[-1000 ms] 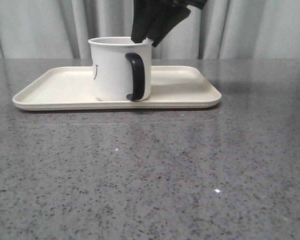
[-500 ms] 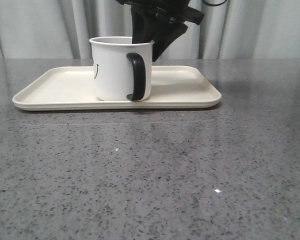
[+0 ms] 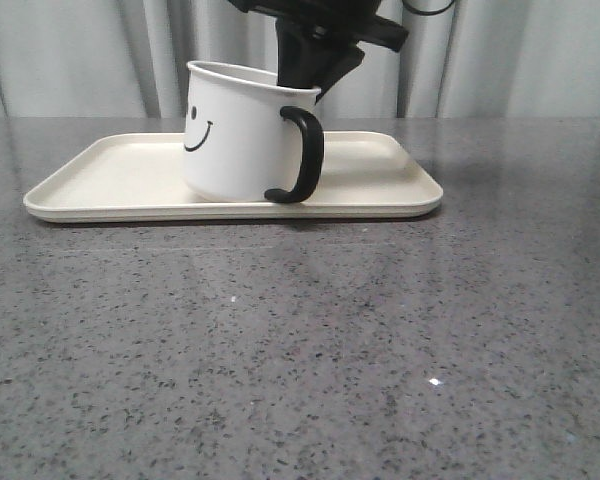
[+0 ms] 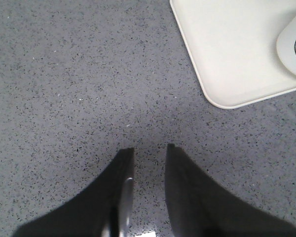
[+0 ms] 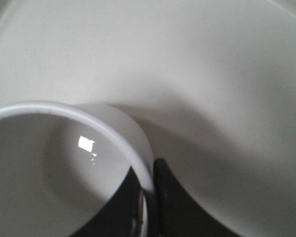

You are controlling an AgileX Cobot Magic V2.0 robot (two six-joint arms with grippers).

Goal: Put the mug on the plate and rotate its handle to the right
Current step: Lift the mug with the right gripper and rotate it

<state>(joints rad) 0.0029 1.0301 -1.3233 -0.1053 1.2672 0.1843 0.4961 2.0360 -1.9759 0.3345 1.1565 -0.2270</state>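
1. Your mug (image 3: 242, 132) is sitting on the plate (image 3: 110, 180), roughly in the middle of it. It looks tipped a bit in the front view, with the rim higher on the left than on the right.
2. The handle (image 3: 302, 155) sticks out toward the right side from where you're standing, angled a little toward the camera. The smiley face (image 3: 199, 132) shows on the left part of the mug's side.
3. Your right gripper (image 5: 149, 197) is clamped on the mug's rim. In the right wrist view you've got one finger inside the cup and one outside, with the white wall pinched between them. From the front it comes down onto the back-right part of the rim, just above the handle.
4. Your left gripper (image 4: 149, 148) hangs over bare grey speckled table (image 4: 79, 74), fingers slightly apart with nothing between them. It's well off the plate, whose corner (image 4: 222, 98) shows at the edge of that view along with a sliver of the mug.
5. There's a pale curtain (image 3: 80, 60) behind the table.
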